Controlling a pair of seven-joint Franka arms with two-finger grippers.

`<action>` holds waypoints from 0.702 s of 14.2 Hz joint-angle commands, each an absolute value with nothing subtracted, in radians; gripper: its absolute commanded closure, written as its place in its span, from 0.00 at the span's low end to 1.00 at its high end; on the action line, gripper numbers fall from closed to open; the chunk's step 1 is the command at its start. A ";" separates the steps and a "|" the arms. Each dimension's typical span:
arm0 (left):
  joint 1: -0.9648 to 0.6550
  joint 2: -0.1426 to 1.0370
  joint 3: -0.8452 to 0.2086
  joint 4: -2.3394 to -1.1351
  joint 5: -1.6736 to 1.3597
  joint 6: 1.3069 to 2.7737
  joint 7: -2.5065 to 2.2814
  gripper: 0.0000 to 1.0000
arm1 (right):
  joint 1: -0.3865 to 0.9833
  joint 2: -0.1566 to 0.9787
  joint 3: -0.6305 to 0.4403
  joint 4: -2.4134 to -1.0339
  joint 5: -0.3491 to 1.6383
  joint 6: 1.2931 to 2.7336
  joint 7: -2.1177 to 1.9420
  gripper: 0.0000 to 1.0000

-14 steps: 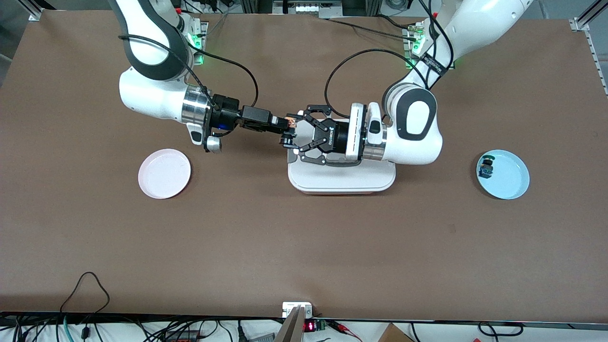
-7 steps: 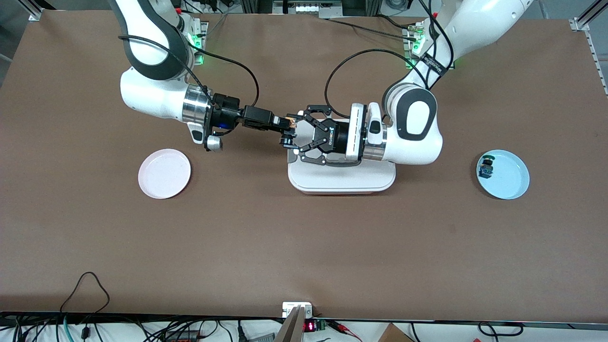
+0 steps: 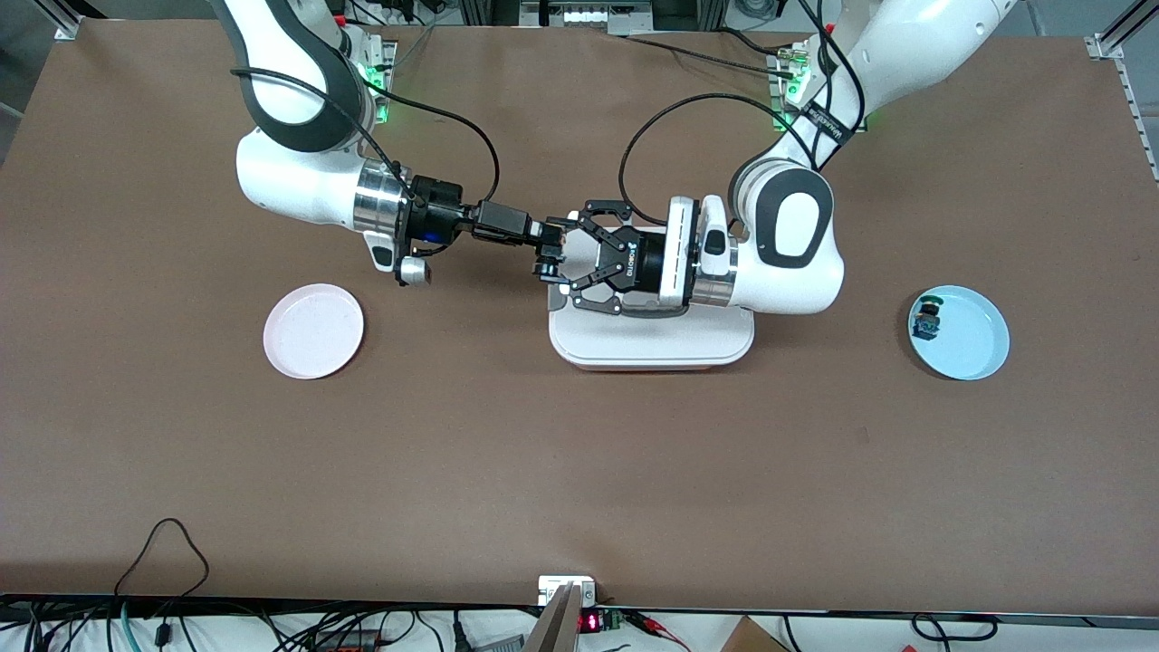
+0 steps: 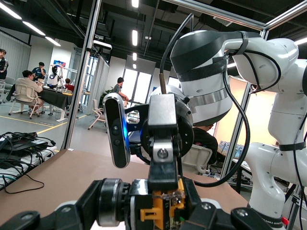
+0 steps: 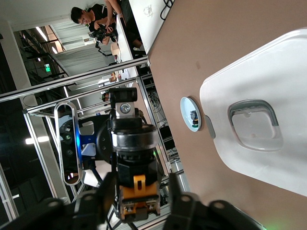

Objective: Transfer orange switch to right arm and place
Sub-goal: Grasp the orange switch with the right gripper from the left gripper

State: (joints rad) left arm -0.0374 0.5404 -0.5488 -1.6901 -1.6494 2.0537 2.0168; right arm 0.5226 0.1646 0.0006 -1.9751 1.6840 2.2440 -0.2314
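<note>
Light: bright, even, from ceiling strip lamps (image 4: 135, 37) overhead.
Shadows: soft and short on the matte brown counter (image 3: 579, 453).
Glare: faint sheen on the glossy white rectangular tray (image 3: 652, 349) under the jaws.
Focus: front view sharp throughout.

- Brown table surface (image 3: 579, 471), matte, spanning nearly the whole front view.
- Aluminium frame posts (image 3: 1118, 32) at the table's corners along the robots' edge.
- Black cables (image 3: 163, 543) looped over the table edge nearest the front camera, beside a small device with a red display (image 3: 590, 621).
- Open hall with a dark ceiling and strips of ceiling lights (image 4: 134, 37), seen in the left wrist view.
- Tall windows (image 4: 136, 88) past a slanted metal post (image 4: 81, 81).
- Seated people at a table (image 4: 33, 93), with chairs nearby; pale floor (image 4: 29, 127).
- Person holding a camera (image 5: 93, 19), seen in the right wrist view.
</note>
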 commanded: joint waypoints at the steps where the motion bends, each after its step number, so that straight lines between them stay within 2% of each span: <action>1: -0.044 0.546 -0.548 -1.672 -1.689 2.060 2.046 0.94 | 0.526 0.156 0.002 -1.985 1.704 2.246 -0.259 0.83; 2: -0.044 0.546 -0.548 -1.672 -1.689 2.062 2.045 0.94 | 0.522 0.156 0.002 -1.985 1.704 2.244 -0.264 0.98; 6: -0.043 0.545 -0.548 -1.672 -1.689 2.060 2.042 0.93 | 0.508 0.153 -0.006 -1.980 1.704 2.232 -0.267 1.00; 8: -0.035 0.543 -0.549 -1.672 -1.689 2.059 2.031 0.88 | 0.502 0.150 -0.006 -1.979 1.703 2.232 -0.261 1.00; 9: -0.032 0.542 -0.549 -1.672 -1.687 2.057 2.023 0.61 | 0.496 0.150 -0.008 -1.970 1.700 2.229 -0.258 1.00; 10: -0.032 0.541 -0.549 -1.672 -1.684 2.056 2.022 0.01 | 0.486 0.152 -0.008 -1.967 1.692 2.218 -0.256 1.00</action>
